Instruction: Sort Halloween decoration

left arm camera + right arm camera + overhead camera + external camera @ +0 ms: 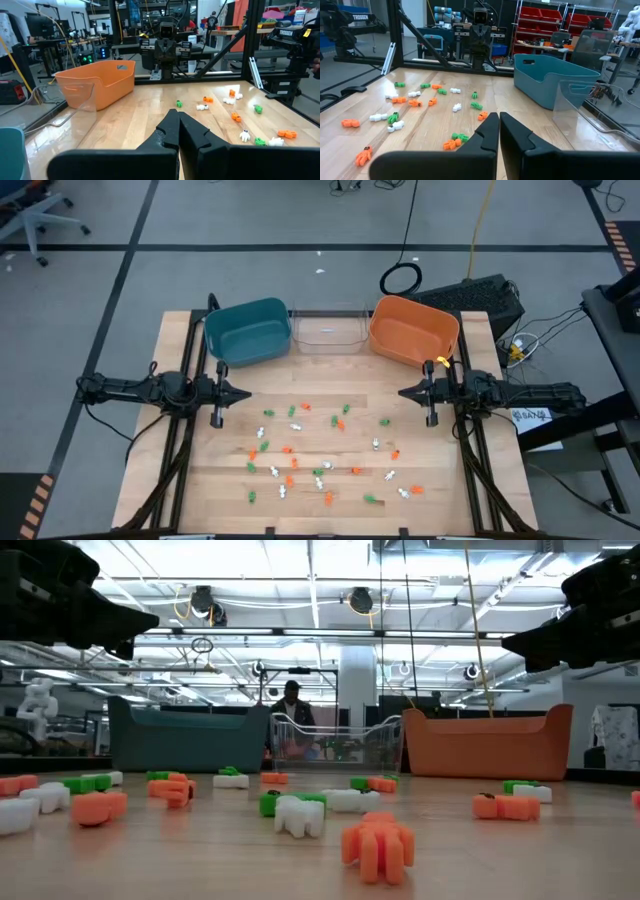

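Several tiny orange, green and white Halloween decoration pieces lie loose on the wooden table's middle and near part; in the low view an orange one lies closest. My left gripper hovers shut at the table's left side, pointing level toward the right. My right gripper hovers shut at the right side, pointing level toward the left. Both are above the table and touch nothing. In the wrist views the shut fingers of my left gripper and of my right gripper show closed together.
Three bins stand in a row along the far edge: a teal bin at the left, a clear bin in the middle, an orange bin at the right. A person shows in the room beyond.
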You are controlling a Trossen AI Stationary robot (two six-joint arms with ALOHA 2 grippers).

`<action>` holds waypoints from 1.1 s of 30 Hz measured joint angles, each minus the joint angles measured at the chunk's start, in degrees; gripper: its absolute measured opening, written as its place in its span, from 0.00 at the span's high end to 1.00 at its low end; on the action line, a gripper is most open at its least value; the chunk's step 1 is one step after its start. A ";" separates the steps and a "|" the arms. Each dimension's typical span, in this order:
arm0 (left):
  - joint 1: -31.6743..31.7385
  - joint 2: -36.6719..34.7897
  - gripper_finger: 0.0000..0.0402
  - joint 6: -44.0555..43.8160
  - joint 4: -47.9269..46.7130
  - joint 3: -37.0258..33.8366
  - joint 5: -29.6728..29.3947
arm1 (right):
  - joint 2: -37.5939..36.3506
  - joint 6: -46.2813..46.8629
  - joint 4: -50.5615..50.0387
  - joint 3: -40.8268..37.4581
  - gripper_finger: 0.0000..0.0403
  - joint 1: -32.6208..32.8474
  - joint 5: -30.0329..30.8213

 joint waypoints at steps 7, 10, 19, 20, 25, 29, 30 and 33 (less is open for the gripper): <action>0.00 -0.01 1.00 0.00 0.00 -0.01 0.00 | 0.01 -0.02 0.01 -0.01 1.00 -0.01 -0.01; 0.00 0.00 1.00 0.00 -0.01 0.00 0.00 | 0.01 -0.02 0.01 0.01 1.00 0.00 -0.01; 0.00 0.00 1.00 0.40 0.00 -0.01 -0.08 | 0.01 -0.32 0.07 0.40 1.00 -0.01 -0.81; 0.00 0.02 1.00 0.40 0.00 0.01 -0.10 | 0.01 -0.90 -0.05 0.92 1.00 -0.01 -1.33; -0.02 0.02 1.00 0.03 0.02 -0.01 -0.24 | 0.05 -1.16 -2.48 4.13 1.00 0.01 -1.48; 0.00 0.02 1.00 0.03 0.02 -0.01 -0.28 | 0.10 -1.36 -4.42 8.07 1.00 0.01 -1.46; -0.01 0.00 1.00 0.02 0.04 -0.01 -0.34 | 0.39 -1.14 -5.65 9.10 1.00 0.01 -1.44; -0.02 -0.01 1.00 0.02 0.04 0.01 -0.41 | 1.96 0.15 -8.58 13.12 1.00 0.01 -1.41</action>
